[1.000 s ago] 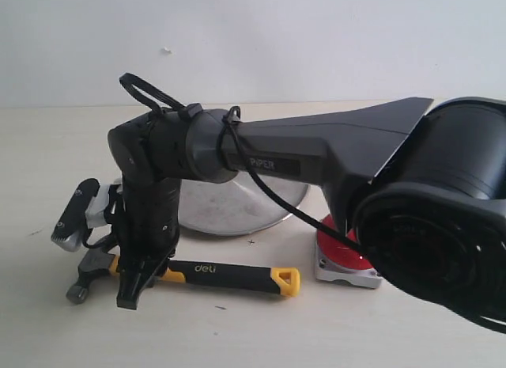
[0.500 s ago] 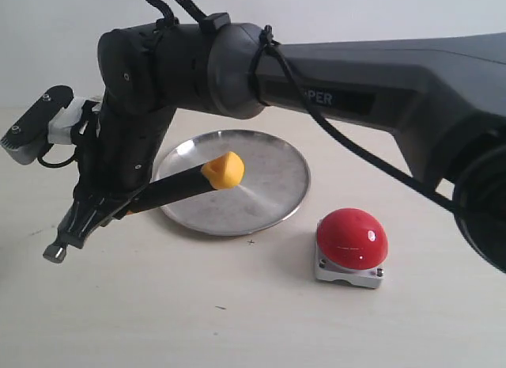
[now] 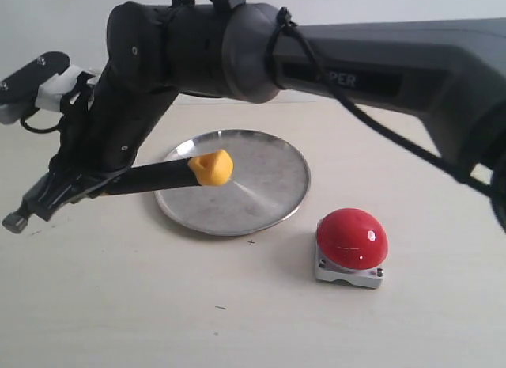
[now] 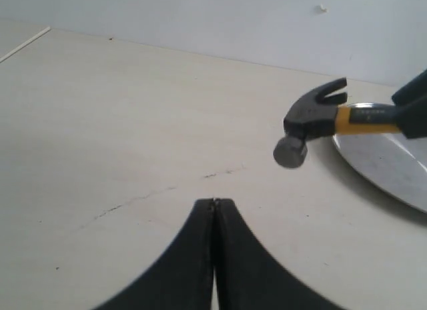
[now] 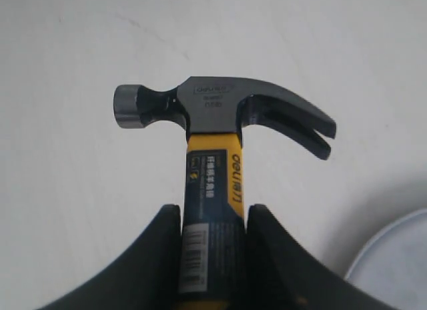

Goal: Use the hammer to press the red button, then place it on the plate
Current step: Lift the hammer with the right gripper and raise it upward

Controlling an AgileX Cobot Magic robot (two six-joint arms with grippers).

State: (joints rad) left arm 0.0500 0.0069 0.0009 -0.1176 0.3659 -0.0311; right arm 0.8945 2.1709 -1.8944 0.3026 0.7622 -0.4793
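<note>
So from the outside cam: my right gripper [image 3: 49, 195] is pinching the hammer [image 3: 158, 177] near its head, and the whole thing's up in the air now. A second ago it was lying flat on the table [image 3: 158, 305] with me bent down over it, and half a second ago it was only partway up. The yellow butt end sticks out behind my fingers over the plate [image 3: 261, 186], and the red button [image 3: 352, 235] sits well off past that, no longer hidden by my arm. Left wrist cam: my left gripper [image 4: 214, 210] is pressed together on nothing, with the hammer [image 4: 313, 120] hanging ahead of it, beside the plate [image 4: 393, 170]. Right wrist cam: my right gripper [image 5: 213, 217] clamps the black-and-yellow handle, the hammer [image 5: 213, 123] head just past my fingertips, and a sliver of plate [image 5: 400, 257] off to one side.
</note>
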